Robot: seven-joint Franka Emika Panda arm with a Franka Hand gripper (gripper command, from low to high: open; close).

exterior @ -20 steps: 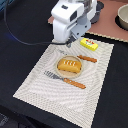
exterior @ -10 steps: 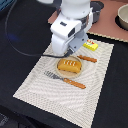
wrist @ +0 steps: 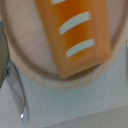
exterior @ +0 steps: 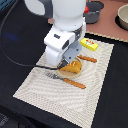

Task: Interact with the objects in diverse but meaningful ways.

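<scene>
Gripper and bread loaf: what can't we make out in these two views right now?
- Gripper: in the exterior view only the fingers' dark tips show; one shows at the left edge of the wrist view. Open or shut: open; how far, cannot tell.
- Bread loaf: cut off by the wrist view's edge; partly hidden behind the arm in the exterior view.
- Plate: only part of its rim shows, blurred.
- Fork: tines too small to count in the exterior view.

Bread loaf [wrist: 75, 32] on plate [wrist: 45, 75]; fork [exterior: 65, 80] beside plate on placemat [exterior: 45, 95].
</scene>
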